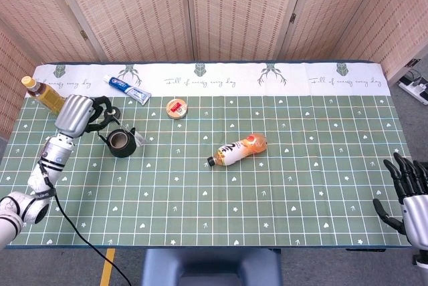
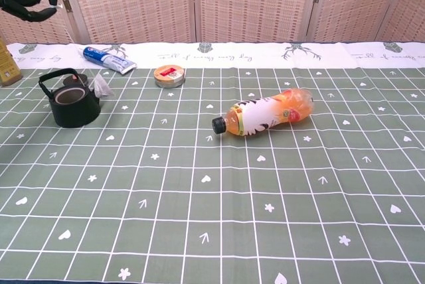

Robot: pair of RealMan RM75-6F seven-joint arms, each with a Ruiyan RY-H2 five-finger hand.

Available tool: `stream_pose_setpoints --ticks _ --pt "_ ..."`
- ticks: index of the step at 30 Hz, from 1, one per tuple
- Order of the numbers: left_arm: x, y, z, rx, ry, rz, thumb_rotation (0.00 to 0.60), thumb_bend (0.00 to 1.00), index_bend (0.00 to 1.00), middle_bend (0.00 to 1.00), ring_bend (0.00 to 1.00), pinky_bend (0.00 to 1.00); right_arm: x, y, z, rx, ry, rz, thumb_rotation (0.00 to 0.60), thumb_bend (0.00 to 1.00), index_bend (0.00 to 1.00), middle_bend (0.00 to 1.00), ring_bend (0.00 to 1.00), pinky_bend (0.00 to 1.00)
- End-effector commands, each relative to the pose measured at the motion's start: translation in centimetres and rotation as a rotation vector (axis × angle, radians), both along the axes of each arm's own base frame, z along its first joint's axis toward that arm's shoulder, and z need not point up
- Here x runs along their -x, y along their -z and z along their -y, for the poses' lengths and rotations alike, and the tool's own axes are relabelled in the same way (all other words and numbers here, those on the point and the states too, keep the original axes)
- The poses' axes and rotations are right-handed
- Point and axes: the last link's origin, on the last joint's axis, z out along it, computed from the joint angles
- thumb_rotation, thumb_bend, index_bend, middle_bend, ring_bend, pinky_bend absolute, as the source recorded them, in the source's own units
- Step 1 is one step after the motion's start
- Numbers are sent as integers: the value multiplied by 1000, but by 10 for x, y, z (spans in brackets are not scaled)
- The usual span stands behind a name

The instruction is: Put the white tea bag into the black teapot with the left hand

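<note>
Carrying step, near its end: bag brought to the pot but not yet inside.

Just left of and behind the fingers [image 1: 100, 109], an amber tea bottle [image 1: 45, 97], upright and capped, roughly full of brown drink.

Left hand [image 1: 75, 113] raised above the table [image 1: 301, 186], fingers curled in, thumb and a fingertip apparently pinching a small white tag, seen best in the chest view; thread too thin to trace with any certainty.

Below and slightly right of those fingers, the black teapot [image 1: 121, 152], upright, handle up, mouth uncovered. Nothing white visible inside; only a brownish inner ring and a dark hollow.

Just right of the pot, outside it and low by its wall, the white tea bag [image 2: 103, 85]. Hanging or resting on the cloth: cannot tell.

Next, probably: lift enough to clear the rim, shift back left until directly over the mouth, lower, then release the tag. Worth letting any swing settle first, given the narrow opening.

Further right of the fingers, a toothpaste tube [image 1: 128, 89] lying flat, then a small round tin [image 1: 176, 107], lidded, contents hidden. Well to the right, a juice bottle [image 1: 237, 150] on its side, capped, orange drink inside.

Far right, at the table's edge, right hand [image 1: 409, 199] idle, fingers spread, grasping nothing.
</note>
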Motion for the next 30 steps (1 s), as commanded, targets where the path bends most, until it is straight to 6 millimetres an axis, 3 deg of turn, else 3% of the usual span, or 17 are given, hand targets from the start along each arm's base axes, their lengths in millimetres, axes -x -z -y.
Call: stream_pose_setpoints --ticks 1,20,30 --pt "6 -2 -1 0 -15 24 600 483 643 1000 1000 1000 0 2 1 -4 3 -4 600 365 0 0 15 0" --pt "15 -26 7 -43 -6 34 600 484 654 1000 1000 1000 -2 6 6 -8 19 -20 600 365 0 0 14 0" --pt "34 -13 9 -10 -68 -31 600 484 651 1000 1000 1000 -5 11 4 -12 12 -31 600 366 0 0 19 0"
